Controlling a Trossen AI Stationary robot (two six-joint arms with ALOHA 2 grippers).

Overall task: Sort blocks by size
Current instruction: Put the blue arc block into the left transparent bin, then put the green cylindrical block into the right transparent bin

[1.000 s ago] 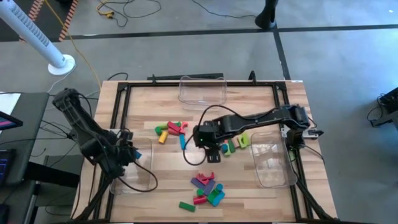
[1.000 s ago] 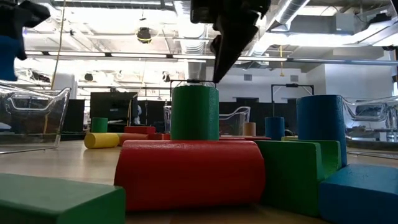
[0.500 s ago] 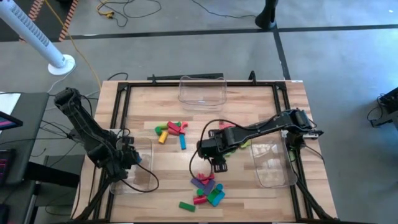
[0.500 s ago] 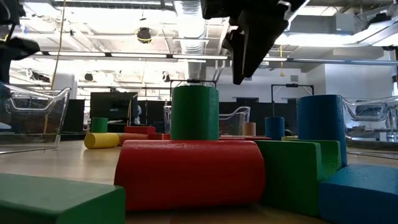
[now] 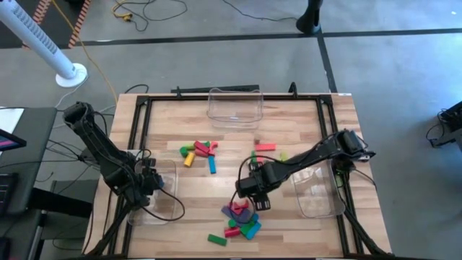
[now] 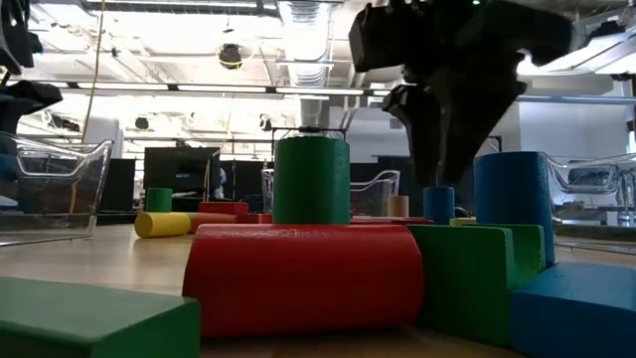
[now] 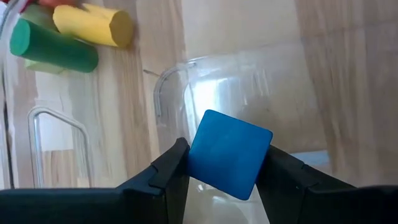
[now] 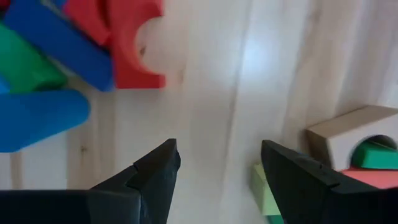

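A blue block (image 7: 229,152) with a square face sits between the fingers of my left gripper (image 7: 224,167), over the clear left bin (image 5: 164,202) at the table's left edge. My right gripper (image 8: 217,168) stands open over bare wood, with nothing between its fingers. It is just on the far side of the near pile of blocks (image 5: 240,217). Its wrist view shows a red arch (image 8: 127,46) and a tan arch (image 8: 348,134) to either side. More blocks (image 5: 198,152) lie at mid-table. My left gripper pinches the blue block by two opposite sides (image 7: 198,158) between its two fingers. The fingers slant steeply down from above. The block is tilted and hangs over the bin's inside; I cannot tell whether it touches the bin's floor.
A clear bin (image 5: 234,107) stands at the far edge and another (image 5: 316,189) at the right. A red bar (image 5: 265,146) lies among other blocks at mid-right, and a green block (image 5: 216,238) lies near the front edge. Bare wood lies between the block groups.
My right gripper has gone toward the table's near edge and a little right, sinking from the mid-table blocks to just beside the near pile, still open. My left gripper has sunk toward the left bin with the blue block.
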